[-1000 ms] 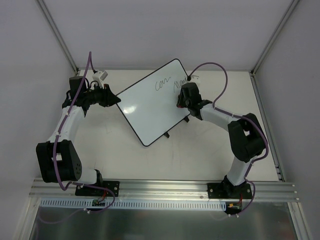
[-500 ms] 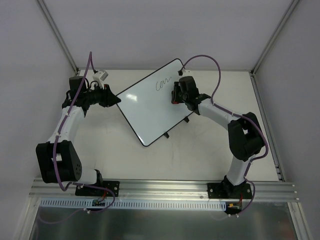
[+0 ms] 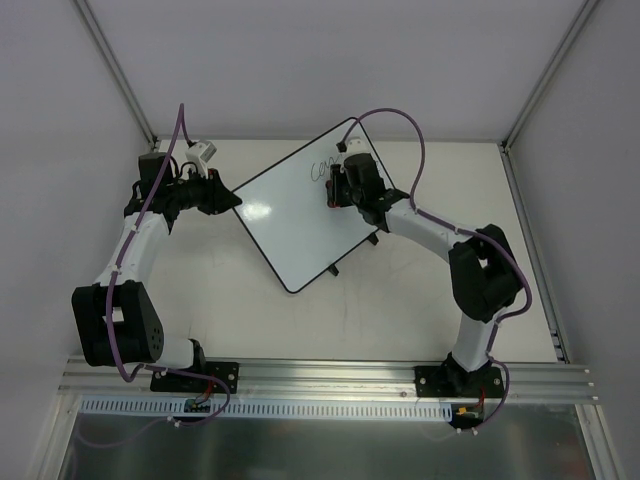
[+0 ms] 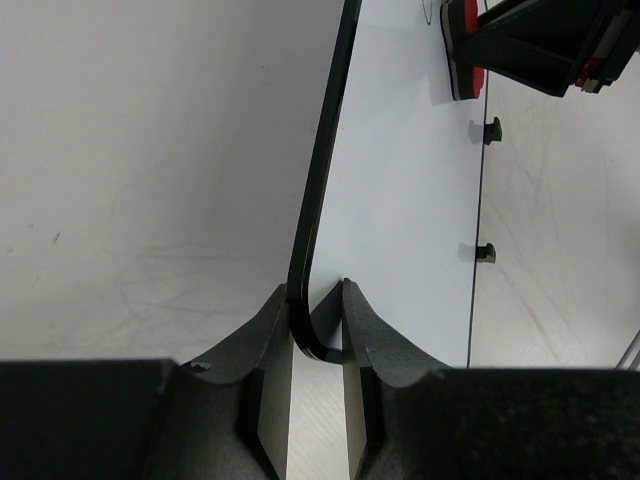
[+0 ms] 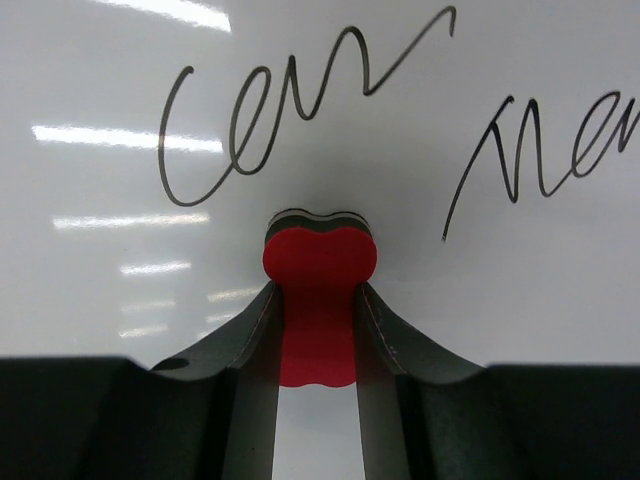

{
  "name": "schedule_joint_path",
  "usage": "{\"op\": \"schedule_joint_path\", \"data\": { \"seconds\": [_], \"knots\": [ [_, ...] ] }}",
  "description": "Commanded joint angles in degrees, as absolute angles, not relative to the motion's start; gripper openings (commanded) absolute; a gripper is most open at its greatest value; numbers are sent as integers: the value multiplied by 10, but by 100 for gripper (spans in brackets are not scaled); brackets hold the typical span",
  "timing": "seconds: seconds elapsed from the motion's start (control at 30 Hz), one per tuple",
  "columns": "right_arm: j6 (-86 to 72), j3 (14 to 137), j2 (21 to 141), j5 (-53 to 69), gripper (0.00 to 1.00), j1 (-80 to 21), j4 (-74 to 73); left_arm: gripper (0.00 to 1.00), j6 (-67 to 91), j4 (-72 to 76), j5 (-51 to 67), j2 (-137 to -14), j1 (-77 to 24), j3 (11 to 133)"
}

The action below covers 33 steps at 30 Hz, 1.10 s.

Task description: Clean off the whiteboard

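Presently left fingers [image 4: 265, 340] pinch the whiteboard [image 4: 400, 200] corner; right fingers [image 5: 250, 340] clamp the eraser [image 5: 318, 260] against it.

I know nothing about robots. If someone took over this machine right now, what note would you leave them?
Left gripper: shut on a corner of the whiteboard.
Right gripper: shut on the red eraser, its tip at the board just under the writing.
Done: board gripped, eraser in hand.
Left: wipe off both written words; neither looks erased.
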State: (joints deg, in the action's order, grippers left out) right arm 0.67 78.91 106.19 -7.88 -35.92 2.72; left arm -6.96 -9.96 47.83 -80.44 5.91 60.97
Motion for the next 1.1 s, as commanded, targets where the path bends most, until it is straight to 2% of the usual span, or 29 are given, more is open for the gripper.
{"op": "schedule_joint_path", "data": {
  "seconds": [0.0,0.17,0.3,0.5,0.7,1.07],
  "knots": [
    [-27,722,1051,-97,0,-358,45,0,-127,-105,489,-798,38,617],
    [-69,573,1001,-97,0,-357,117,0,-127,-105,490,-801,38,620],
    [-103,505,984,-96,0,-362,147,0,-126,-106,493,-806,38,622],
    [-118,469,976,-105,0,-379,153,0,-122,-106,498,-811,38,625],
    [-51,538,963,-112,0,-379,138,0,-120,-108,504,-809,38,625],
    [98,801,1067,-32,0,-385,62,0,-127,-111,518,-801,37,621]
  ]
}}
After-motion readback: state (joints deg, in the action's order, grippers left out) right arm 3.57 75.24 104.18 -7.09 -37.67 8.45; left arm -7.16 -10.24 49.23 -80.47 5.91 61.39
